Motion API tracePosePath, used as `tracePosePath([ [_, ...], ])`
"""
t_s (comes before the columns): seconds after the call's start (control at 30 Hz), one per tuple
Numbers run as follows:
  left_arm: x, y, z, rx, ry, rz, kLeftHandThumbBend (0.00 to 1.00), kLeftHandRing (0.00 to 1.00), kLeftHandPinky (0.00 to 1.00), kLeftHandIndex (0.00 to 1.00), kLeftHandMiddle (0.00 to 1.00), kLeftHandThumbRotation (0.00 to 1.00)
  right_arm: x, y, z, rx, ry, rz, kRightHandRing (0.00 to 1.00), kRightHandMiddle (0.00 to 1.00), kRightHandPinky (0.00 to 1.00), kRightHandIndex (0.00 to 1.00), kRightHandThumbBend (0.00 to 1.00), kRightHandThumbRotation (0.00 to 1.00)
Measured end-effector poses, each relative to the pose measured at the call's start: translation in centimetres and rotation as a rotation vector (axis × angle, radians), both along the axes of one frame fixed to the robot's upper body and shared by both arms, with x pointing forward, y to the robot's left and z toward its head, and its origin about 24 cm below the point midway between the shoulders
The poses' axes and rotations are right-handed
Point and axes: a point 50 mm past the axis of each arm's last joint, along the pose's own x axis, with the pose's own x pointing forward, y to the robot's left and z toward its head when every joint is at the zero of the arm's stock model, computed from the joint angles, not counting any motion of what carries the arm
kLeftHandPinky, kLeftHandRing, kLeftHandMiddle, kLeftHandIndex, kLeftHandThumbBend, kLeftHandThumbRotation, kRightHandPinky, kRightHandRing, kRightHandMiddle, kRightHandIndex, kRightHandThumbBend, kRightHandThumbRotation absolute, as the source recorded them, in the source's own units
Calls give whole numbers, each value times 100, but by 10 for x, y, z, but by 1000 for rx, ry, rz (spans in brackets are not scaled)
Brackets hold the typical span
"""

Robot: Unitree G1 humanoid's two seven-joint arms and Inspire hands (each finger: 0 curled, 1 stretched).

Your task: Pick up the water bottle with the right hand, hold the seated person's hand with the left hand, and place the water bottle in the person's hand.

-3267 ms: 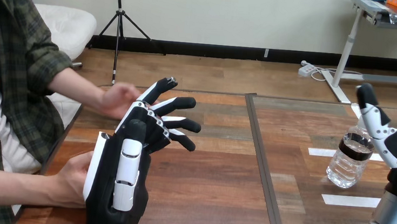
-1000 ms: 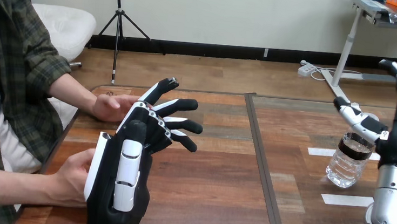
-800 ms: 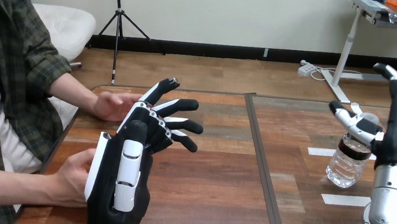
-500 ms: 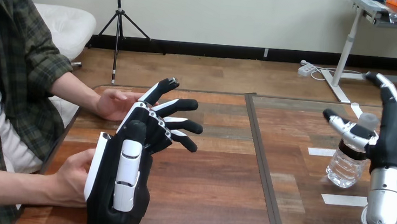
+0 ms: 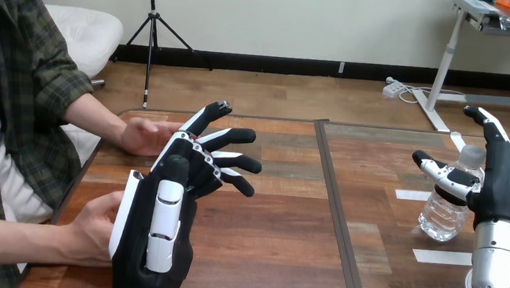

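A wooden bench (image 5: 285, 244) seen from above, with 2 robot arms coming in from the bottom edge.

At 3 o'clock in the view, a clear water bottle (image 5: 444, 215) stands on the bench, with a dark band round its upper part and a pale cap. The robot's right hand (image 5: 508, 181) is raised just beside it, on the bottle's 3 o'clock side. This hand is open: its fingers reach straight up toward 12 o'clock and its thumb sticks out toward 9 o'clock, crossing in front of the bottle's shoulder. Whether the thumb touches the bottle cannot be told. 2 white tape strips (image 5: 450, 258) lie flat on the bench near the bottle, 1 at its 6 o'clock side and 1 at its 9 o'clock side.

At 7 o'clock in the view, the robot's left hand (image 5: 161, 209) is also open and holds nothing, its thumb side to the camera and its fingers spread toward 2 o'clock. The person's upper hand (image 5: 143, 136) rests on the bench just behind those fingers, at their 10 o'clock side. The person's lower hand (image 5: 91, 231) lies against the left hand's base at its 9 o'clock side.
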Motion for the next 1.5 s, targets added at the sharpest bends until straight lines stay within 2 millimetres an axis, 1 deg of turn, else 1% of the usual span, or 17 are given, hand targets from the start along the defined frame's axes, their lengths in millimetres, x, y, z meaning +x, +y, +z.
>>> tracePosePath([
  [0.3,0,0,0,0,0,0,48,59,44,83,71,100,1,-1,-1,21,12,-12,90,88,85,84,62,1],
  [0.57,0,0,0,0,0,1,48,59,43,83,71,99,4,-2,-1,43,30,-21,88,88,82,84,59,0],
  [0.83,0,0,0,0,1,3,49,58,43,82,71,99,7,-3,-3,67,58,-34,88,88,82,84,57,0],
  [1.3,1,1,-1,-21,12,3,48,59,44,82,71,98,5,-5,-14,108,128,-50,89,88,84,82,55,0],
  [1.5,2,3,-3,-49,36,-4,48,59,44,81,70,98,6,-5,-13,141,132,-43,88,88,84,83,54,0],
])
